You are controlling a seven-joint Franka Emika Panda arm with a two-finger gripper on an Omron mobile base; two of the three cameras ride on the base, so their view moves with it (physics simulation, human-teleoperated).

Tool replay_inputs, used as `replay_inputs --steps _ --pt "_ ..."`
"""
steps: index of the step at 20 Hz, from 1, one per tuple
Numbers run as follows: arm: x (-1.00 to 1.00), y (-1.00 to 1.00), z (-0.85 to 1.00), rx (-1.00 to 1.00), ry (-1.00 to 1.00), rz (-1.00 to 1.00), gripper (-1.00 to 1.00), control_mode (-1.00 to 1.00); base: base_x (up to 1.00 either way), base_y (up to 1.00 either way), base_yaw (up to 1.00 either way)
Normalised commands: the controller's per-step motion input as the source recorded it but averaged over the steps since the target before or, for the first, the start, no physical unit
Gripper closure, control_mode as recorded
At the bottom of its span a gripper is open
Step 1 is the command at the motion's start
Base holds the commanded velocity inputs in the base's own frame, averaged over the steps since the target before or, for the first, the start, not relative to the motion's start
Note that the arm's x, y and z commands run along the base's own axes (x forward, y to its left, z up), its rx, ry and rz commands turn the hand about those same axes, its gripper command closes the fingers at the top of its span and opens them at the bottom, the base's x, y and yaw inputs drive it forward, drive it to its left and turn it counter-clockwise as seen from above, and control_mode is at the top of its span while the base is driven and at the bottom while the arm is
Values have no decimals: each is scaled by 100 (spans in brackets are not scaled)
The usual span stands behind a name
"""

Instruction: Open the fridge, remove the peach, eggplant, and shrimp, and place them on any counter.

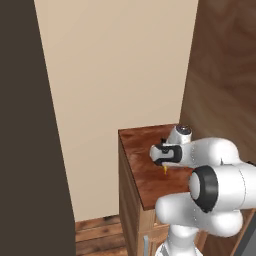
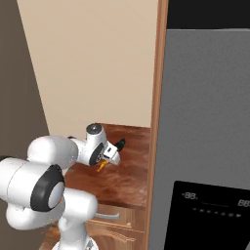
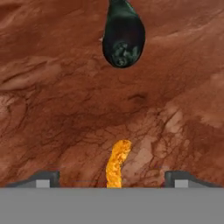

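The two-finger gripper (image 3: 112, 178) points down at the worktop, its small dark finger tips (image 3: 43, 178) standing well apart at either side of the hand view. Between them, and not touched by either, lies the tiny bright orange curved shrimp (image 3: 117, 163). Its long axis runs straight away from the hand, crosswise to the line joining the two tips. It rests on the wood; the side views show it directly under the hand, on the surface.

Farther along the same line, well apart from the shrimp, lies the small near-black rounded eggplant (image 3: 123, 35), also on the glossy reddish-brown wooden counter (image 3: 52, 109).

In the left base view the white arm reaches forward from the lower right, with the gripper (image 1: 162, 161) turned down over the middle of the counter (image 1: 137, 142) and the shrimp (image 1: 165, 170) just beneath it. The right base view shows the same pose beside the tall grey fridge (image 2: 210, 127), its door closed. Judged from this layout, the shrimp lies loose on the counter, not held by the gripper.
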Motion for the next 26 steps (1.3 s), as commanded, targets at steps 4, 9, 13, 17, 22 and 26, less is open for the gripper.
replay_inputs --steps 4,9,13,17,22,26 --pt "-76 0 100 2 -15 0 -100 -100 0 0 0" --pt "-53 0 100 3 8 0 -100 -100 0 0 0" --pt "-55 0 100 0 39 0 -100 -100 0 0 0" --pt "-54 0 100 0 54 1 -100 -100 0 0 0" --pt "-28 0 99 0 55 5 -100 -100 0 0 0" --pt "-18 0 43 0 41 3 -100 -100 0 0 0"
